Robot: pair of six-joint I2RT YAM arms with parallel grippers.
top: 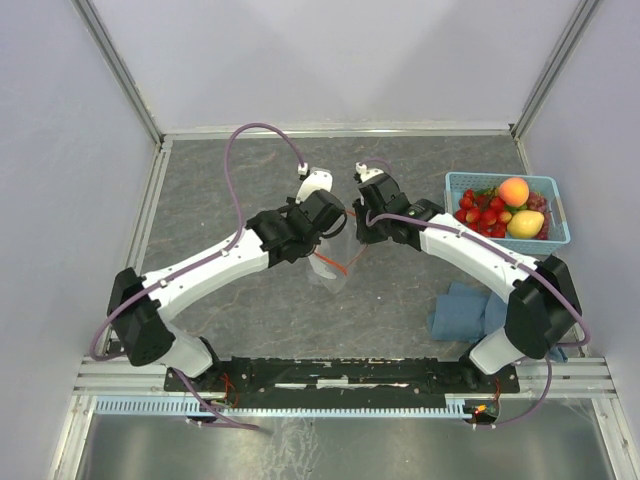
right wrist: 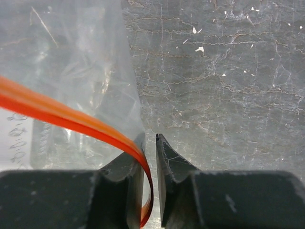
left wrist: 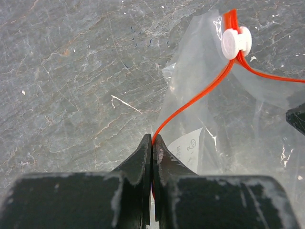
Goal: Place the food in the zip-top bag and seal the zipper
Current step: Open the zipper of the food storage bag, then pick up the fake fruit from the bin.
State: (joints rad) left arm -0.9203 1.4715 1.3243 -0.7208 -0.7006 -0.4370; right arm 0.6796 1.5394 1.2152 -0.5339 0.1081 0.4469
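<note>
The clear zip-top bag (top: 330, 268) hangs above the table between my two grippers. Its red-orange zipper (left wrist: 200, 95) carries a white slider (left wrist: 236, 42), and a white label (left wrist: 188, 148) shows through the plastic. My left gripper (left wrist: 153, 138) is shut on the zipper strip at the bag's edge. My right gripper (right wrist: 150, 137) stands slightly open; the zipper (right wrist: 62, 114) curls down through the gap against its left finger (right wrist: 128, 162), not pinched. The food lies in a light-blue basket (top: 455, 185) at the right: peach (top: 513, 190), strawberries (top: 482, 214), mango (top: 525, 223), grapes (top: 540, 203).
A folded blue cloth (top: 465, 310) lies on the table near the right arm's base. Metal rails (top: 340, 130) border the grey stone-patterned table at the back and sides.
</note>
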